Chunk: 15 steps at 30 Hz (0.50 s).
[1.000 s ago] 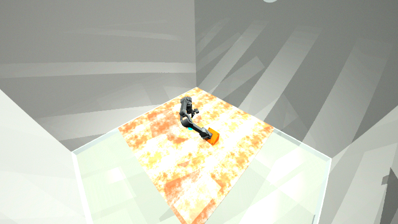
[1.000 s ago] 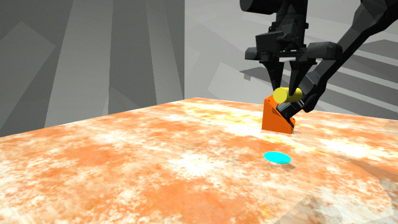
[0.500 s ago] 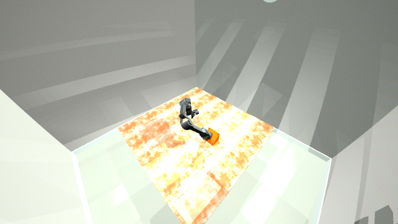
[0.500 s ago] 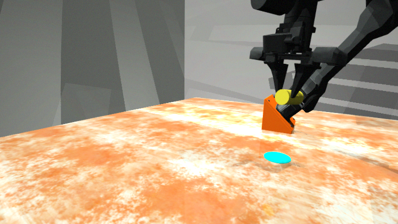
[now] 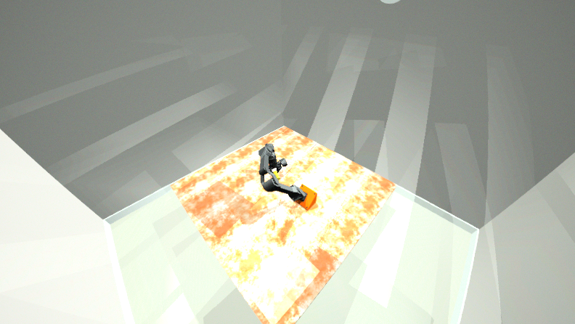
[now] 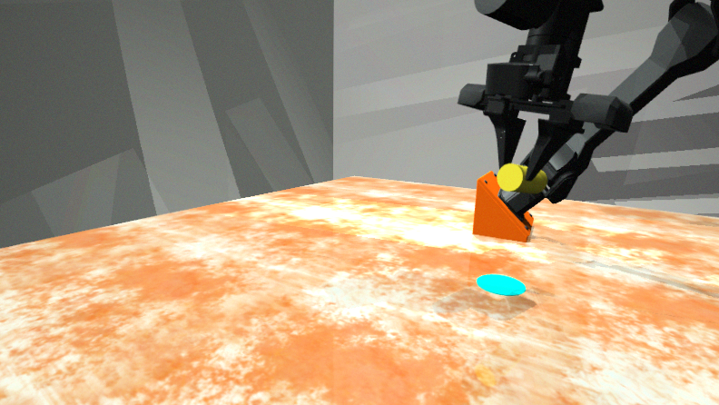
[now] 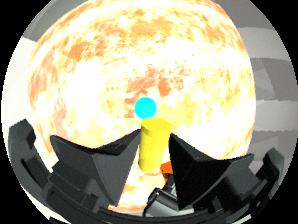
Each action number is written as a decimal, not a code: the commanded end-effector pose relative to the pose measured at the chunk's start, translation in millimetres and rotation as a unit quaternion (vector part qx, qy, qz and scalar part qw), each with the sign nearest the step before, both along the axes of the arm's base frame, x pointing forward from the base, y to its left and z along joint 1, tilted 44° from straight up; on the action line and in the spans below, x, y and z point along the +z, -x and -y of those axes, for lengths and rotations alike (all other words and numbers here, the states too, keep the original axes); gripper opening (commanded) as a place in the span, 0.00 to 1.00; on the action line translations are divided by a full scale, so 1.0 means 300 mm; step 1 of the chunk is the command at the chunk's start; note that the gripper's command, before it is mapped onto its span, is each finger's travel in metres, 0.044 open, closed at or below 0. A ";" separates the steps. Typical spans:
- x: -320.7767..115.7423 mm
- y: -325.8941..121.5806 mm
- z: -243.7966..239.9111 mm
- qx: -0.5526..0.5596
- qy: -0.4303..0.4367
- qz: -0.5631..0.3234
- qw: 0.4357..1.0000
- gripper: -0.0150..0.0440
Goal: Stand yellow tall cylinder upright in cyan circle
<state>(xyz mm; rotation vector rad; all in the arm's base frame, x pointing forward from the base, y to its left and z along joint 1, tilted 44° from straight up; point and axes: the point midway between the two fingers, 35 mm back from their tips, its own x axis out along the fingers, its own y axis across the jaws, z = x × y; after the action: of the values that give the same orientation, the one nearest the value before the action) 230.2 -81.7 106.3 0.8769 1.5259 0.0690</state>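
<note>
- Gripper (image 5: 277,168) (image 6: 515,173) (image 7: 154,133) is clasping the yellow cylinder (image 5: 276,175) (image 6: 511,177) (image 7: 155,146) sideways, higher than the cyan circle (image 6: 501,284) (image 7: 145,108).
- Exterior and wrist views alone are showing that circle.

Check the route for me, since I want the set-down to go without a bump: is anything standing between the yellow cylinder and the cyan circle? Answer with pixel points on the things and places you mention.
Nothing visible does: the gripper (image 6: 514,173) (image 7: 154,133) holds the yellow cylinder (image 6: 509,177) (image 7: 155,142) above the tabletop, and the cyan circle (image 6: 501,284) (image 7: 146,108) lies uncovered.
</note>
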 end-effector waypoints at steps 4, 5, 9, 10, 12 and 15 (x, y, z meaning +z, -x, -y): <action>-0.001 0.009 -0.007 -0.005 0.024 0.005 1.000 0.43; -0.002 0.010 -0.008 -0.005 0.027 0.005 1.000 0.43; -0.003 0.015 -0.012 -0.008 0.038 0.009 0.999 0.43; -0.003 0.016 -0.013 -0.009 0.041 0.010 0.999 0.43; -0.004 0.018 -0.015 -0.011 0.047 0.012 0.999 0.43; -0.004 0.021 -0.017 -0.013 0.055 0.014 0.998 0.43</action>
<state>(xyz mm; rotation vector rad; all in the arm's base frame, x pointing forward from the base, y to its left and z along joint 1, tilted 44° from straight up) 225.4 -77.2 105.2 0.8199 1.4864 -0.0014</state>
